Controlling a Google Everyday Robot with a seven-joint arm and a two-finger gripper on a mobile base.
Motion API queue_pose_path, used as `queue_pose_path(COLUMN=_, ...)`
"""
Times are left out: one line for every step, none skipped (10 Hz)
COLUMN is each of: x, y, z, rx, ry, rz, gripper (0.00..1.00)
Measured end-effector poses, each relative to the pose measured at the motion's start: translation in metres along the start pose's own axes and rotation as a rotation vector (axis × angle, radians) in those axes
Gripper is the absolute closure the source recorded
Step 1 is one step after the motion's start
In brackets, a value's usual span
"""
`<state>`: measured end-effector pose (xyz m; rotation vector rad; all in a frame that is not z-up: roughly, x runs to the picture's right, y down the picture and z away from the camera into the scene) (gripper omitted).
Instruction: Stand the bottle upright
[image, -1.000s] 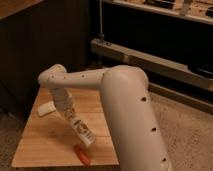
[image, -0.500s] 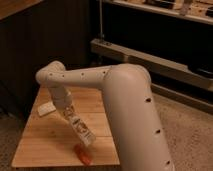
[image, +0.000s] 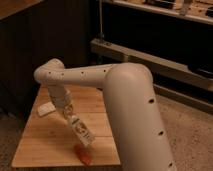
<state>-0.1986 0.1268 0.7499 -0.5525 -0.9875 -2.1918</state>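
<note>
1. We saw a pale wooden surface (image: 42, 142) made of planks, standing on a speckled floor (image: 190, 135) in a dim room.
2. Behind it ran dark panelling, and to the right low metal shelving (image: 150, 60) crossed the room.
3. Our white arm (image: 125, 100) reached from the lower right across the surface, bending down near its middle.
4. The hand (image: 68, 112) sat low over the surface, and it held the bottle (image: 81, 130) by its upper end.
5. The bottle hung tilted, its lower end slanting toward the front edge, close above the planks.
6. An orange-red object (image: 83, 154) lay flat just below the bottle.
7. A small white item (image: 46, 109) lay near the left edge.
</note>
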Motion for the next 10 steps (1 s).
queue_pose_path(x=0.001, y=0.000, z=0.002, rx=-0.006, ry=0.013, rz=0.014, gripper=0.98)
queue_pose_path(x=0.001, y=0.000, z=0.001, rx=-0.012, ry=0.027, rz=0.021, gripper=1.00)
queue_pose_path(x=0.001, y=0.000, z=0.000, rx=-0.018, ry=0.042, rz=0.023, gripper=1.00)
queue_pose_path(x=0.001, y=-0.001, z=-0.003, rx=-0.030, ry=0.073, rz=0.022, gripper=1.00)
queue_pose_path(x=0.001, y=-0.002, z=-0.007, rx=-0.044, ry=0.103, rz=0.018, gripper=1.00)
queue_pose_path(x=0.001, y=-0.003, z=-0.011, rx=-0.048, ry=0.130, rz=0.011, gripper=1.00)
queue_pose_path(x=0.000, y=-0.002, z=-0.013, rx=-0.045, ry=0.163, rz=0.008, gripper=1.00)
queue_pose_path(x=0.000, y=-0.002, z=-0.015, rx=-0.029, ry=0.194, rz=-0.007, gripper=1.00)
queue_pose_path(x=0.000, y=-0.001, z=-0.017, rx=0.000, ry=0.229, rz=-0.023, gripper=1.00)
queue_pose_path(x=-0.001, y=0.000, z=-0.018, rx=0.018, ry=0.253, rz=-0.033, gripper=1.00)
